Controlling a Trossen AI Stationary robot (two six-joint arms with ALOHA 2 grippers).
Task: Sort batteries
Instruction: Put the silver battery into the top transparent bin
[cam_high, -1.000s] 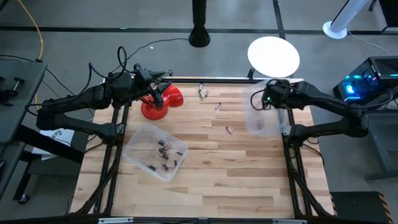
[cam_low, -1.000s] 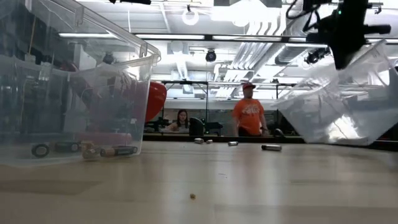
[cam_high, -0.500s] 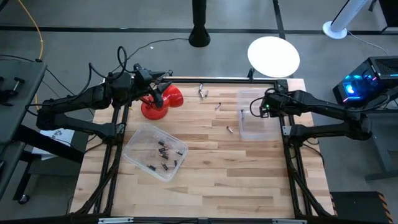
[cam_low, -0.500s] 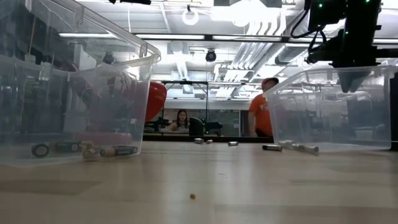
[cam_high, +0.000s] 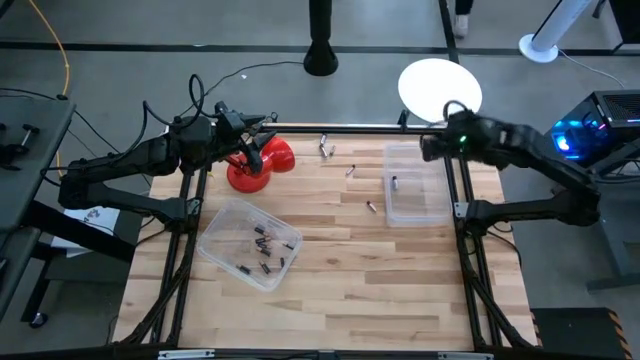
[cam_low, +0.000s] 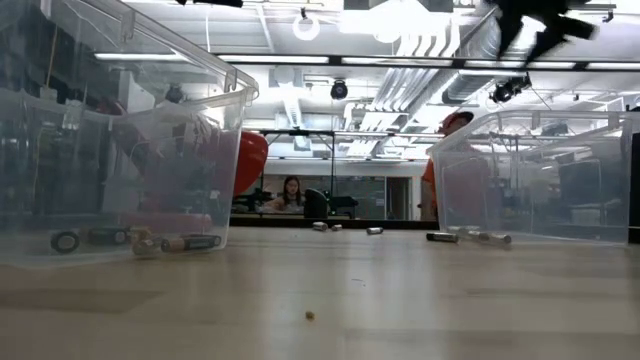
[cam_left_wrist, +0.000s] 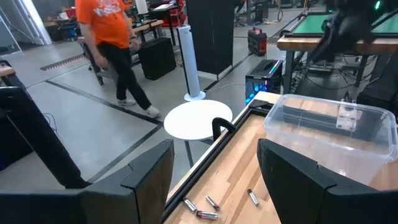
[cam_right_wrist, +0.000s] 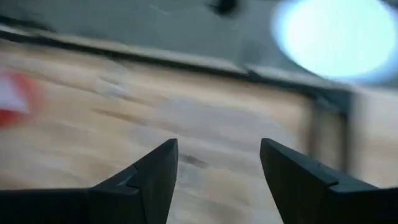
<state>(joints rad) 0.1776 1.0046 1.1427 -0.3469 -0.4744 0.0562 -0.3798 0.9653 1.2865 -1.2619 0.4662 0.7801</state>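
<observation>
Several dark batteries lie in a clear bin at the table's near left. A second clear bin stands flat on its bottom at the right, with a battery on its floor. Loose batteries lie on the wood at the far middle, others nearer the right bin. My right gripper hangs open with nothing between its fingers, above the right bin's far end. My left gripper waits open over the red tool at the far left.
The red plunger-like tool stands on the table under my left arm. A white round table stands on the floor beyond the far edge. The table's metal frame runs beside the right bin. A person sits in the room behind.
My right gripper held the right bin tilted in the air, set it down flat on the table, then opened and let go. It has since risen and drawn back toward the far right corner, tipping its fingers upward. The bin stays where it was set.
</observation>
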